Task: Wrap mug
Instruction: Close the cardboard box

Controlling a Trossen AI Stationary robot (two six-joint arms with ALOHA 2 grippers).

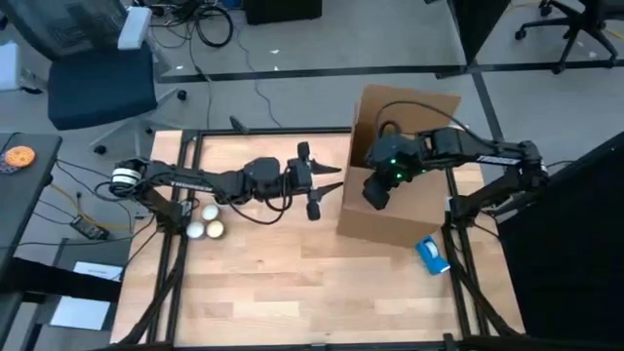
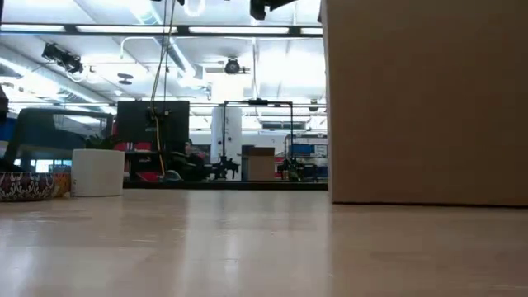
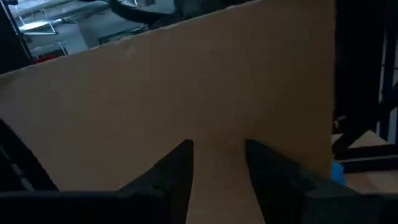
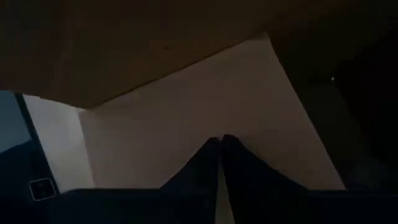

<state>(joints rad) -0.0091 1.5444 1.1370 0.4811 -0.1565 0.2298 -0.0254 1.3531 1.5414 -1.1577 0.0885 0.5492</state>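
Mug (image 2: 97, 172) shows only in the low view: plain white, straight-sided, upright on the surface at far left, no handle visible from this side. It's just right of a patterned bowl (image 2: 25, 186). From above we see three white round shapes (image 1: 205, 223) by the left arm's base and can't tell which is the mug.

Left gripper (image 1: 327, 180) is mid-surface, pointed at the left wall of the cardboard box (image 1: 390, 226). Its fingers (image 3: 180, 163) are apart with nothing between them.

Right gripper (image 1: 378, 191) is down inside the box. Its fingers (image 4: 208, 158) are pressed together over a pale sheet (image 4: 186, 124); we can't tell if they pinch it.

A blue item (image 1: 434, 255) lies at the box's near-right corner.
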